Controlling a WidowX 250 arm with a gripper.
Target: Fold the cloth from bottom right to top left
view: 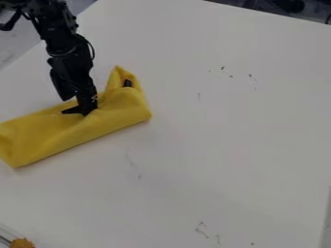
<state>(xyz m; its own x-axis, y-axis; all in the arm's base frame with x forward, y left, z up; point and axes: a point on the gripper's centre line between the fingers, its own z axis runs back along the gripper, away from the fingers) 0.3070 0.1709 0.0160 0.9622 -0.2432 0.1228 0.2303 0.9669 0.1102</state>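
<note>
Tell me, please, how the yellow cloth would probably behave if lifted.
The cloth would likely droop, given its soft creases. Being folded in a loose strip, it may well unfold. It looks thin, so probably light.

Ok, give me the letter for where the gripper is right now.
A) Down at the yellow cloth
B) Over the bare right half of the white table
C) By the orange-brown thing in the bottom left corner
A: the black gripper hangs down to the yellow cloth, its lower end seen against the fabric.
</note>
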